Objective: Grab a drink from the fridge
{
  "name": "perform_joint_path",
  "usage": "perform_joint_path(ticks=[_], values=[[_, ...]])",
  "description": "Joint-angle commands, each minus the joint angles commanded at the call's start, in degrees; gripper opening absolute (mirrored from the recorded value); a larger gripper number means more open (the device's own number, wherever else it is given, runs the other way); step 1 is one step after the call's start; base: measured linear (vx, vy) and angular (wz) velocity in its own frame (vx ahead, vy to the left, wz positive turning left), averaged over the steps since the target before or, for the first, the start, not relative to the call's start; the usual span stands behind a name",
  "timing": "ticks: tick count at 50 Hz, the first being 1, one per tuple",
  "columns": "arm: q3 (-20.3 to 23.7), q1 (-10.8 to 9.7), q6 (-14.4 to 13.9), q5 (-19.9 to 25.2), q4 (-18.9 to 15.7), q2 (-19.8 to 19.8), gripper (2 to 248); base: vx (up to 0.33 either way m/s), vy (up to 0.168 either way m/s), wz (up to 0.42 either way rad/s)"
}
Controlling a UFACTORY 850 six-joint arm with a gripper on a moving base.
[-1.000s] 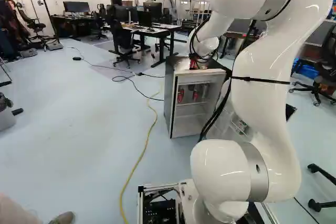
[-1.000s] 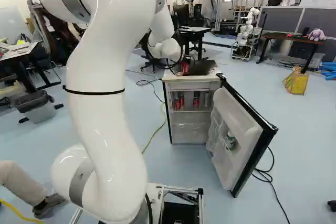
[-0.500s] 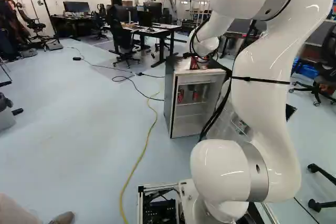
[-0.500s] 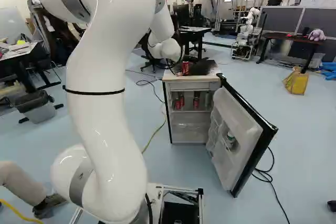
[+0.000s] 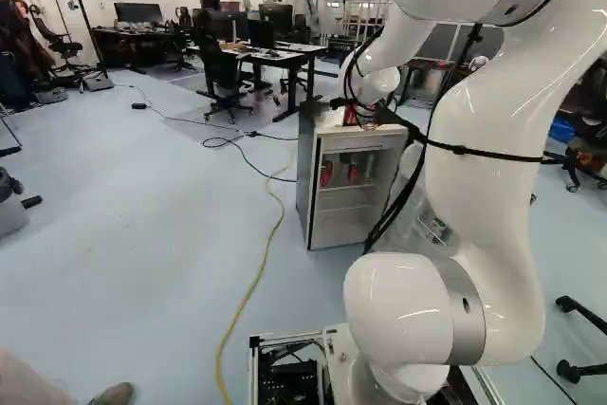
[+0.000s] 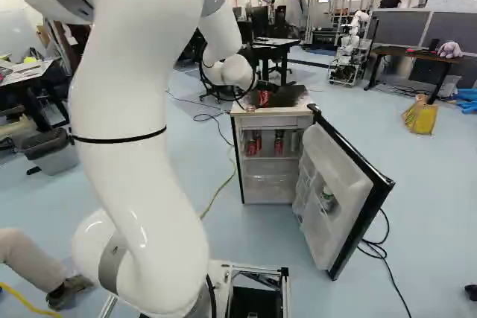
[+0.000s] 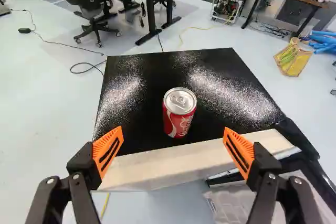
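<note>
facing the can [image 7: 180,119] on the fridge [image 5: 308,187] with an empty tool [image 7: 173,130]

the tool stands wide open, its gap far broader than the can, and has hold of nothing. the can is upright on top of the fridge, beyond its pale front edge [image 7: 194,160], touching neither orange pad [image 7: 102,146]. more red cans [image 6: 279,141] show inside, and the door [image 6: 344,184] is open.

if this can is the drink wanted, the fetching looks nearly done and the tool needs only a clean retreat. the trouble would come from a sideways swing: one pad could catch the can and tip it, or push it along the glossy top. going forward again calls for centring first, as an uneven closing would shove the can instead of pinching it. dropping too early could knock the pads on the front edge.

the door is the other worry. it juts out beside the fridge, so an arm [image 6: 134,109] turning low that way may strike it and jolt the can.
</note>
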Motion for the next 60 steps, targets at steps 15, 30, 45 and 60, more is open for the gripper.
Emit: perform_joint_path(ticks=[15,30,45,60], values=[[4.8,-0.2,0.0,-1.6,0.5,4.1,247,0.000,0.000,0.000],[9.0,-1.5,0.0,-7.7,2.2,9.4,247,0.000,0.000,0.000],[11.7,-4.1,0.0,-15.9,2.9,14.0,247,0.000,0.000,0.000],[13.2,-7.4,0.0,-24.9,2.9,17.6,247,0.000,0.000,0.000]])
